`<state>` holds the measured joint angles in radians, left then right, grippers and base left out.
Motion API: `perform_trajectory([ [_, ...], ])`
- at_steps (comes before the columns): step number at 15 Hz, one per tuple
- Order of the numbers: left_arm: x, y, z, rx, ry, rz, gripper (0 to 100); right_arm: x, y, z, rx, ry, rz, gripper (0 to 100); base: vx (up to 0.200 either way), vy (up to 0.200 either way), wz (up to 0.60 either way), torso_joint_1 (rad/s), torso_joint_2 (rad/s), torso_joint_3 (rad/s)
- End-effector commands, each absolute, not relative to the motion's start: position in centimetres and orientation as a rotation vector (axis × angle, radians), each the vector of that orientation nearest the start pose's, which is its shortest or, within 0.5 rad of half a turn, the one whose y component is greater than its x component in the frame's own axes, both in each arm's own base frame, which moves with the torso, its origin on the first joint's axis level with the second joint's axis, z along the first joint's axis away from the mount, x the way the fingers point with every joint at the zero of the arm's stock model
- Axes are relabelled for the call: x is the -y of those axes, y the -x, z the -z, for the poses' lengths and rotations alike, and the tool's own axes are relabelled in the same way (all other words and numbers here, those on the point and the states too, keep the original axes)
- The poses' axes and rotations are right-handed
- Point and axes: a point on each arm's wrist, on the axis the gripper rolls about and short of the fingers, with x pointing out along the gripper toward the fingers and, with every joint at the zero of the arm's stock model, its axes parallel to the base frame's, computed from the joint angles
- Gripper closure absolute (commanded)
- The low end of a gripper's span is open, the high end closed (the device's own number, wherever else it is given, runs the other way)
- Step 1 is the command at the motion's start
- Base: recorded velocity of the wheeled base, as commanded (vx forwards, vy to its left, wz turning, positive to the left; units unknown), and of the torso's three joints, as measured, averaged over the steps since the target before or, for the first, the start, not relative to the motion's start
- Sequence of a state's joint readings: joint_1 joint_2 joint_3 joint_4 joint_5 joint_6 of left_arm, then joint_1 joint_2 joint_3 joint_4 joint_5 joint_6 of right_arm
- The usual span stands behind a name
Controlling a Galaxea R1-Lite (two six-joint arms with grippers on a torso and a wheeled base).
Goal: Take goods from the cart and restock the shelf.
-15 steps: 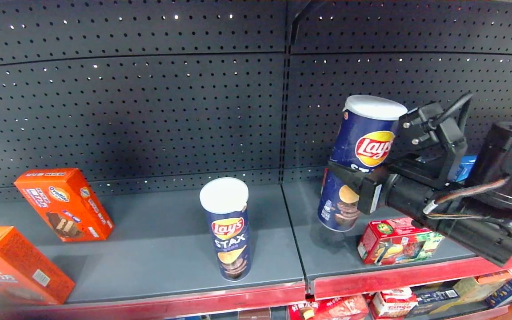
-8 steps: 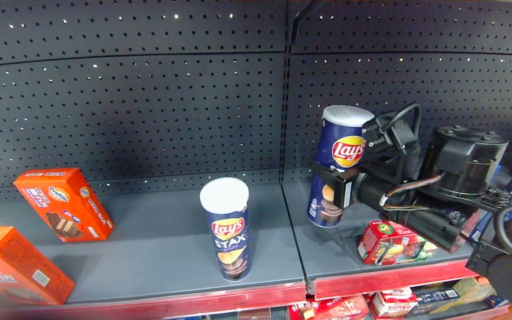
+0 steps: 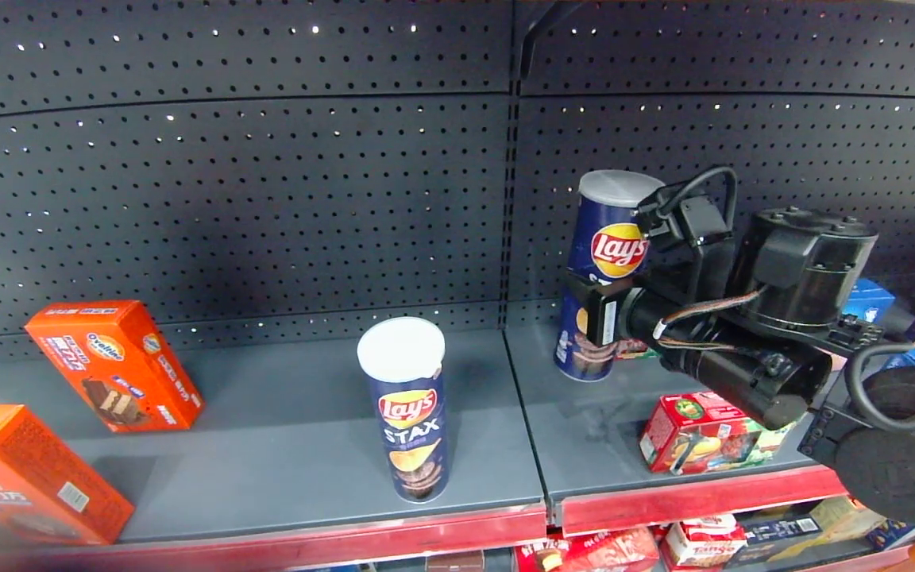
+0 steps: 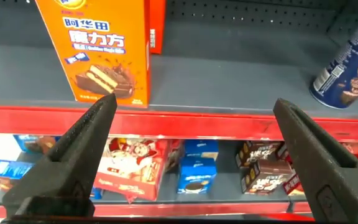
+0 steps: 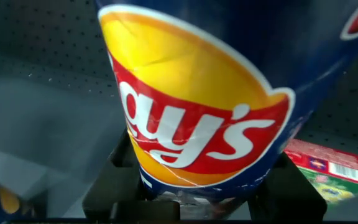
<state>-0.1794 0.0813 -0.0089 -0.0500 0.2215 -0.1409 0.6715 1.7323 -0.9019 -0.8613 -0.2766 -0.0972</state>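
Right pincer (image 3: 584,306) clamps the blue chip can (image 3: 615,238) around its middle.

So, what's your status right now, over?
Right gripper shut on chip can, at rear of shelf. Left gripper open. Red box nearby, apart.

The right arm (image 3: 743,357) is black: thick cylindrical joints, a round cap (image 3: 811,218) ringed with small screws, a bundle of coloured wires (image 3: 712,308), a looped black cable (image 3: 716,170), a white label (image 3: 608,318) at the wrist. The left pincer (image 4: 196,104) has two matte black wedge fingers (image 4: 73,162).
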Motion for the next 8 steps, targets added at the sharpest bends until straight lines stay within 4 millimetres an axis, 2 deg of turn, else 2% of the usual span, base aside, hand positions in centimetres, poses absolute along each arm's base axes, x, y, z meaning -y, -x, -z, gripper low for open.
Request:
perform_trajectory([
  [1, -0.79, 1.57, -8.5, -0.024, 0.143, -0.043, 0, -19.81, -25.88, -22.16, 0.048, 0.082, -0.397, 100, 0.0, 0.0, 0.0, 0.0, 0.0, 0.0],
  [2, -0.79, 1.58, -8.51, -0.025, 0.157, -0.045, 0, -19.84, -25.91, -22.12, 0.046, 0.084, -0.4, 100, 0.0, 0.0, 0.0, 0.0, 0.0, 0.0],
  [5, -0.79, 1.59, -8.54, -0.025, 0.163, -0.045, 0, -19.92, -25.91, -22.07, 0.042, 0.086, -0.408, 100, 0.0, 0.0, 0.6, 0.004, 0.01, 0.004],
  [8, -0.79, 1.59, -8.54, -0.025, 0.164, -0.044, 0, -19.61, -25.92, -21.85, 0.04, 0.085, -0.399, 100, 0.0, 0.0, 0.0, 0.0, 0.0, 0.0],
])
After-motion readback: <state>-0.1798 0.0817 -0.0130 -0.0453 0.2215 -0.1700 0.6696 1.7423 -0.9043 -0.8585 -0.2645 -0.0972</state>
